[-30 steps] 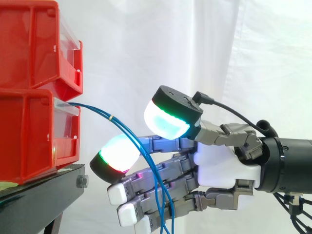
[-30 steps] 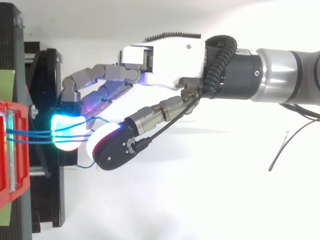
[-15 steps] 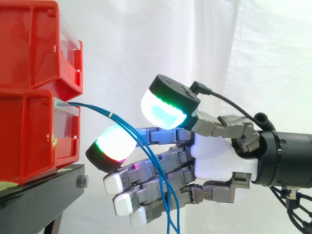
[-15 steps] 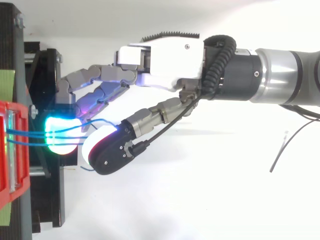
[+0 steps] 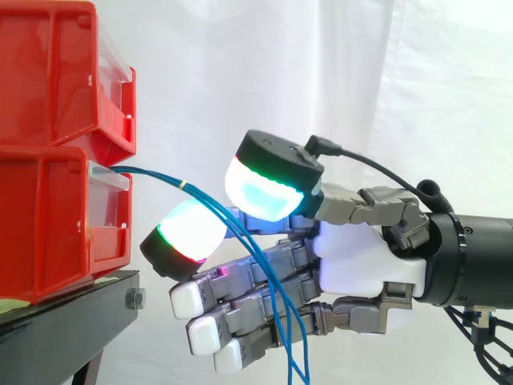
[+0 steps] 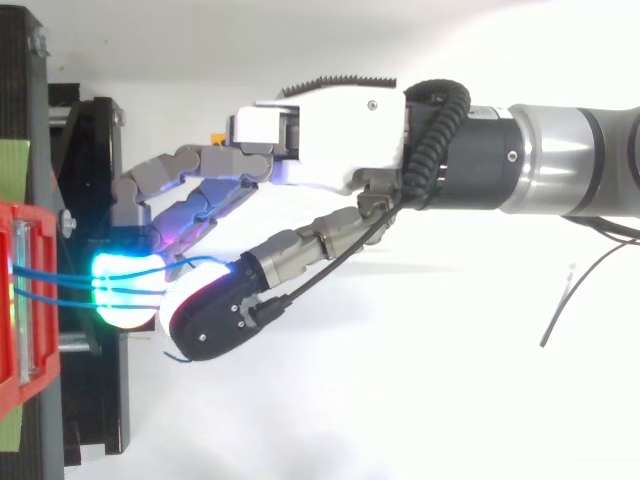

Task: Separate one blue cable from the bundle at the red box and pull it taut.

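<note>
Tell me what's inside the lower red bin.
Thin blue cables run out of the lower bin's front and droop past the hand. The bin's red wall covers where they end inside and anything else in there.

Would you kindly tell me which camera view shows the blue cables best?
The side view: the blue cables arc out of the lower red bin and hang down across the hand, so most of their course shows. The top view gives a short stretch between bin and hand before the hand covers them.
</note>
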`<state>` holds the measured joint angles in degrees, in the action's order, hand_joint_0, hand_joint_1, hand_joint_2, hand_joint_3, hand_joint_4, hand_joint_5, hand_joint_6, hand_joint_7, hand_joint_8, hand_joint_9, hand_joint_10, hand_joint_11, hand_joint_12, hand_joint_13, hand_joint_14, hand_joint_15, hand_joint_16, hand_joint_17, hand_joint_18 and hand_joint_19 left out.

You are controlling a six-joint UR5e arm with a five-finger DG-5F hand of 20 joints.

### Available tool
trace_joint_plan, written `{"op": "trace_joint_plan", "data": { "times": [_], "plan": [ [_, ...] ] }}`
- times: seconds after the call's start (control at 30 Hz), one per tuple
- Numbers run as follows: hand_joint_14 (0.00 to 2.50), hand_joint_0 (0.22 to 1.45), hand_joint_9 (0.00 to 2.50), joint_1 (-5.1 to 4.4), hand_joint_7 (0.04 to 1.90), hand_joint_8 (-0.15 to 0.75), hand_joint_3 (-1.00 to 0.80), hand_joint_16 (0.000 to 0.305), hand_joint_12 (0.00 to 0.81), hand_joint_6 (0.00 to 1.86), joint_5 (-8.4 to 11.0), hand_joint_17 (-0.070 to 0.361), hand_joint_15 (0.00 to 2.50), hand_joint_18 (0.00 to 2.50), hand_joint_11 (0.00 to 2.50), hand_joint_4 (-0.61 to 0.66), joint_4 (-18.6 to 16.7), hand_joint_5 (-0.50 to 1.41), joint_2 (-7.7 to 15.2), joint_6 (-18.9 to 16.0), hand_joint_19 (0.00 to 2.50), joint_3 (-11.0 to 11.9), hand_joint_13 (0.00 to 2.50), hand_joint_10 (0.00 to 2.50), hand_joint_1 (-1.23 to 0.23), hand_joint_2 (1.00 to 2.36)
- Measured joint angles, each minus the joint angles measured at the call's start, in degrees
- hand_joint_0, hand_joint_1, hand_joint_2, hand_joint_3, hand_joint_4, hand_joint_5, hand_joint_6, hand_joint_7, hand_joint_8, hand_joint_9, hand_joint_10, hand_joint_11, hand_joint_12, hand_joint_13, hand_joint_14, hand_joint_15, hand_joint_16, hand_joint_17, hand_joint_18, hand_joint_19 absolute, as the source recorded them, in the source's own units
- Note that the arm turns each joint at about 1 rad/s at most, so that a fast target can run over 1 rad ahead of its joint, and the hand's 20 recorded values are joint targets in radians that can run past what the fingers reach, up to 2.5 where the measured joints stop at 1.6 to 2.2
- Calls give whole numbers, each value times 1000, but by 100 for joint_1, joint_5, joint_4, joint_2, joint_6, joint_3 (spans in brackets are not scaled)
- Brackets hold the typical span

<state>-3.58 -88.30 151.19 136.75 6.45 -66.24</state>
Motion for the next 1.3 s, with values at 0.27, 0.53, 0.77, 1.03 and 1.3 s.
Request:
{"op": "trace_joint_plan", "data": {
  "times": [0.27, 0.53, 0.77, 1.03, 1.3],
  "plan": [
    [14, 594, 681, -3, 1064, 294, -306, 37, 332, 600, -3, 83, 482, 576, 546, 119, 12, -169, 1, -18, 596, 43, 727, 9, -642, 1013],
    [14, 587, 719, -6, 963, 298, -420, 37, 335, 682, 5, 84, 488, 621, 599, 132, 5, -181, 1, -21, 602, 43, 751, 9, -674, 1006],
    [14, 614, 758, -9, 851, 298, -344, 37, 335, 824, -1, 83, 499, 655, 658, 136, 15, -211, 1, -21, 609, 42, 777, 11, -733, 1011],
    [16, 626, 766, -6, 879, 296, -169, 37, 335, 872, -9, 83, 509, 664, 705, 114, 23, -220, 1, -21, 613, 42, 781, 11, -722, 1020],
    [15, 621, 779, -4, 863, 301, -262, 37, 336, 888, -4, 84, 519, 666, 741, 130, 24, -221, 1, -21, 621, 42, 788, 11, -735, 1015]
  ]
}}
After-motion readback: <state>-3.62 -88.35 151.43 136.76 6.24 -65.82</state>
